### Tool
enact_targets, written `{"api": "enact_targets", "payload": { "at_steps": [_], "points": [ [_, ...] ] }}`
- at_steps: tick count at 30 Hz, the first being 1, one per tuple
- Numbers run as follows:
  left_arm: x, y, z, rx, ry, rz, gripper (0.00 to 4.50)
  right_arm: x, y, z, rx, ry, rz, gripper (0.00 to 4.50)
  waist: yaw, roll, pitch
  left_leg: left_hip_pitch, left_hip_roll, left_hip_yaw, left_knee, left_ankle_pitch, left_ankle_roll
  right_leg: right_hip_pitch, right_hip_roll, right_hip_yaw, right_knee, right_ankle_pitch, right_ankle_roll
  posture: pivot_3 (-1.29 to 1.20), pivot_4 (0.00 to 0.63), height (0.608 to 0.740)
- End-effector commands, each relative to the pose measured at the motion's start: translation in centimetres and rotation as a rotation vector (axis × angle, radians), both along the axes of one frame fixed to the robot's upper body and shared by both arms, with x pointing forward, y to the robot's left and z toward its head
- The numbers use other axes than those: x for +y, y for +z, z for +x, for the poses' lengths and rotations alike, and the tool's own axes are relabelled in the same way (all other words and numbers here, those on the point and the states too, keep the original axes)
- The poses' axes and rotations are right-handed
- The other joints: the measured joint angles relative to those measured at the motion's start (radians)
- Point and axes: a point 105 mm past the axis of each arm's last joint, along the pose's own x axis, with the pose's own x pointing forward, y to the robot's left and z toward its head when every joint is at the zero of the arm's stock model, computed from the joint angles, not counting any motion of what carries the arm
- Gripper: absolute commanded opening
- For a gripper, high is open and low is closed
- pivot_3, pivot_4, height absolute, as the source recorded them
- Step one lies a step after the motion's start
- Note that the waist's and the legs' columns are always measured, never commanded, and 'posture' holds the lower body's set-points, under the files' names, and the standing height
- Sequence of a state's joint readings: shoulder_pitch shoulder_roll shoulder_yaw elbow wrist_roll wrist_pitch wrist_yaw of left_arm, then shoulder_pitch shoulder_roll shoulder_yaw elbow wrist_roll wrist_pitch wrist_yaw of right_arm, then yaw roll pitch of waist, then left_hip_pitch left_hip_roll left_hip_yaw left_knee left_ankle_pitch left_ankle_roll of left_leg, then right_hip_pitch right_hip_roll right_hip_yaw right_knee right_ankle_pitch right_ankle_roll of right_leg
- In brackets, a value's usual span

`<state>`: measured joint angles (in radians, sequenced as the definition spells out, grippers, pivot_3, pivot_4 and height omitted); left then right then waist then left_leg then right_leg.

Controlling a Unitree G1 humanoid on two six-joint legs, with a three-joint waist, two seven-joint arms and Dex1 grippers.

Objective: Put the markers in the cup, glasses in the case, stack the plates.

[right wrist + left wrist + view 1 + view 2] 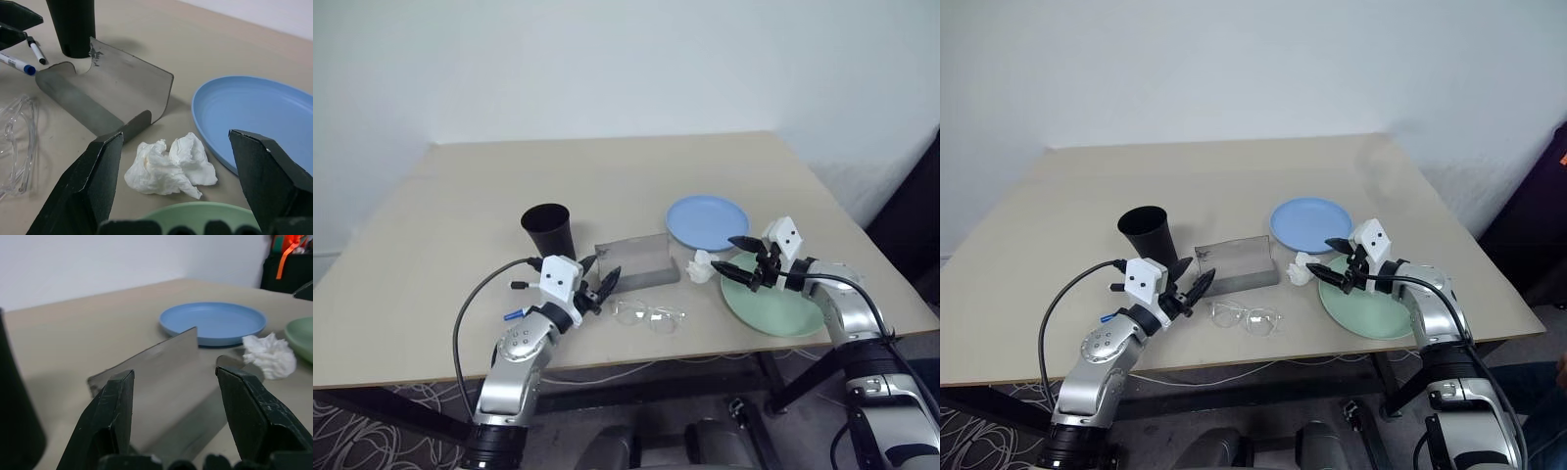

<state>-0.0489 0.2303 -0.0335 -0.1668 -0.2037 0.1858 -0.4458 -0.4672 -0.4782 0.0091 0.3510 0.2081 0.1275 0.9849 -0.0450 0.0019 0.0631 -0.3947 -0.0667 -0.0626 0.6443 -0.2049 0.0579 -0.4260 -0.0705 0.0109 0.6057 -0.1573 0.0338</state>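
Beige surface (pixel 607 176) against a plain white wall, cables on the floor under the front edge.

Counts: two plates, one cup, one case, one pair of glasses, two markers, one tissue lump.

Left end effector (pixel 598 278) held low over the near part of the surface, pointing forward and toward the right side, fingers apart and holding nothing. The dark grey case (pixel 636 260) sits open just ahead of it, lid upright. The black cup (pixel 548 230) stands just beyond it and to its left. The clear glasses (pixel 647 314) lie flat on the surface just to its right, near the front edge. The markers are behind it by the wrist: blue-capped one (pixel 14 62) and black-capped one (pixel 36 50), lying apart from each other near the cup's base.

Right end effector (pixel 734 254) held above the surface, pointing toward the left and tilted slightly down, fingers wide apart, empty. The tissue lump (pixel 702 265) lies right ahead of its tips. The blue plate (pixel 707 221) sits just beyond it. The green plate (pixel 773 304) lies under the right wrist, beside the blue one, not stacked.
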Motion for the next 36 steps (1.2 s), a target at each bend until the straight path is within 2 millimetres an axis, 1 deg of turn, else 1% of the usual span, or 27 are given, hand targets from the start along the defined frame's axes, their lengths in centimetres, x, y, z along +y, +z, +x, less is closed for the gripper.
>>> {"api": "enact_targets", "payload": {
  "at_steps": [1,4,7,10,14,18,23,25,27,29,30,32,34,36],
  "points": [
    [-0.6,1.7,0.0,-0.072,-0.015,-0.006,2.77,0.1,3.2,0.6,-0.097,0.016,0.014,3.75,0.000,0.000,0.000,0.000,0.000,0.000,0.000,0.000,0.000,0.000,0.000,0.000,0.000,0.000,0.000,0.00,0.000,0.740],
    [-0.7,1.5,0.3,-0.071,-0.012,-0.008,2.77,0.0,3.2,0.9,-0.105,0.008,0.000,3.75,0.000,0.000,0.000,0.000,0.001,0.000,0.000,0.000,0.000,0.000,0.000,-0.001,0.000,0.000,0.000,0.00,0.000,0.740],
    [-0.9,1.6,0.2,-0.072,-0.022,-0.016,2.77,-0.1,3.8,1.0,-0.122,-0.003,-0.006,3.75,0.000,0.000,0.000,0.000,0.002,0.000,0.000,0.000,0.000,0.000,0.001,-0.002,0.000,0.000,0.000,0.00,0.000,0.740],
    [-0.5,1.4,0.3,-0.067,-0.027,-0.007,2.77,-0.2,3.9,0.8,-0.128,-0.004,-0.013,3.75,0.000,0.000,0.000,0.000,0.001,0.000,0.000,0.000,0.000,0.000,0.000,-0.002,0.000,0.000,0.000,0.00,0.000,0.740],
    [0.1,1.3,0.7,-0.063,-0.025,0.009,2.77,-0.8,4.0,0.5,-0.132,-0.016,-0.029,3.75,0.000,0.000,0.000,0.000,0.001,0.000,0.000,0.000,0.000,0.000,0.000,-0.002,0.000,0.000,0.000,0.00,0.000,0.740],
    [1.1,1.4,0.8,-0.062,-0.033,0.023,2.77,-0.5,3.9,-0.3,-0.128,-0.015,-0.048,3.75,0.000,0.000,0.000,0.000,0.002,0.000,0.000,0.000,0.000,0.000,0.000,-0.002,0.000,0.000,0.000,0.00,0.000,0.740],
    [1.2,0.6,0.5,-0.042,-0.081,0.056,2.77,-0.1,3.1,-1.6,-0.104,-0.006,-0.073,3.75,0.000,0.000,0.000,-0.001,0.002,0.000,0.000,0.000,0.000,0.000,0.000,-0.002,0.000,0.000,0.000,0.00,0.000,0.740],
    [1.6,1.0,0.4,-0.048,-0.084,0.042,2.77,0.3,3.3,-1.8,-0.111,-0.009,-0.076,3.75,0.000,0.000,0.000,-0.001,0.002,0.000,0.000,0.000,0.000,-0.001,0.000,-0.002,-0.001,0.000,0.000,0.00,0.000,0.740],
    [1.6,0.9,0.6,-0.048,-0.088,0.053,2.77,0.3,3.6,-1.6,-0.121,-0.025,-0.068,3.75,0.000,0.000,0.000,-0.002,0.002,0.000,0.000,0.000,0.000,-0.001,-0.001,-0.002,-0.001,0.000,0.000,0.00,0.000,0.740],
    [1.5,0.7,0.6,-0.046,-0.090,0.062,2.77,0.3,3.6,-1.5,-0.123,-0.034,-0.064,3.75,0.000,0.000,0.000,-0.002,0.003,0.000,0.000,0.000,0.000,-0.001,-0.001,-0.003,-0.001,0.000,0.000,0.00,0.000,0.740],
    [1.9,0.7,0.6,-0.046,-0.076,0.062,2.77,0.5,3.4,-1.5,-0.120,-0.034,-0.063,3.75,0.000,0.000,0.000,-0.002,0.003,0.000,0.000,0.000,0.000,-0.001,-0.001,-0.003,-0.001,0.000,0.000,0.00,0.000,0.740],
    [2.4,1.0,0.5,-0.049,-0.063,0.057,2.77,0.9,3.3,-1.7,-0.117,-0.025,-0.068,3.75,0.000,0.000,0.000,-0.002,0.004,0.000,0.000,0.000,0.000,-0.001,-0.001,-0.004,-0.001,0.000,0.000,0.00,0.000,0.740],
    [2.3,1.2,0.4,-0.051,-0.080,0.056,2.77,1.1,3.4,-1.9,-0.118,-0.017,-0.072,3.75,0.000,0.000,0.000,-0.002,0.004,0.000,0.000,0.000,0.000,-0.001,-0.001,-0.005,-0.001,0.000,0.000,0.00,0.000,0.740],
    [2.2,0.9,0.2,-0.040,-0.093,0.069,2.77,0.7,3.2,-1.7,-0.099,-0.033,-0.098,3.75,0.000,0.000,0.000,-0.002,0.004,0.000,0.000,0.000,0.000,-0.001,-0.001,-0.005,-0.001,0.000,0.000,0.00,0.000,0.740]
  ]
}}
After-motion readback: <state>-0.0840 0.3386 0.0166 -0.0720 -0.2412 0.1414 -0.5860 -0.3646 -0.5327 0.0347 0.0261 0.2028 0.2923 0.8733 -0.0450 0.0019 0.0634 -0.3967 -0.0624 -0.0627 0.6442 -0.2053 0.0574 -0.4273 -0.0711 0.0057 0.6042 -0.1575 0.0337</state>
